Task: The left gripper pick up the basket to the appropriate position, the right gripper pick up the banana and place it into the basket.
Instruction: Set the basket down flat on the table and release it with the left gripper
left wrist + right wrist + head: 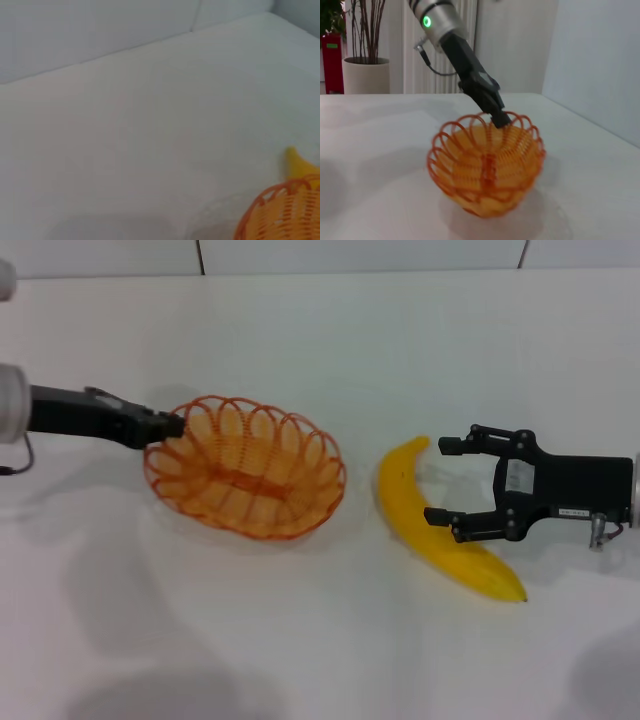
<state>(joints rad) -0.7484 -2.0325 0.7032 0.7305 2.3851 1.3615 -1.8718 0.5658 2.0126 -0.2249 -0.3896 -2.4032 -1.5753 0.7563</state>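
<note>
Two black robot arms reach over a plain white worktop (320, 640); the left gripper (172, 426), a black two-fingered claw on a black arm, comes in from the left side of the head view and meets the looped rim of the small oval orange woven wire basket (245, 466) at its left end; in the right wrist view this same left gripper (499, 119) angles down from a silver wrist cylinder with a green light and its tip sits right at the far rim of the basket (485, 162); its jaws look pressed together on the wire loops, pinching the rim; the basket appears tipped, its near side facing the right wrist camera; whether its base touches the worktop I cannot tell. The large smooth bright yellow curved banana (440, 520) lies on the worktop just right of the basket, apart from it, its small dark tip pointing toward the near right; the right gripper (444, 480), a black claw with a white label, reaches in from the right edge with its jaws spread wide, one finger beyond the banana's upper end and the other over its middle; the banana lies loose between them, not pinched. Only an edge of the basket (285, 212) and the banana's end (297, 164) show in the left wrist view.
</note>
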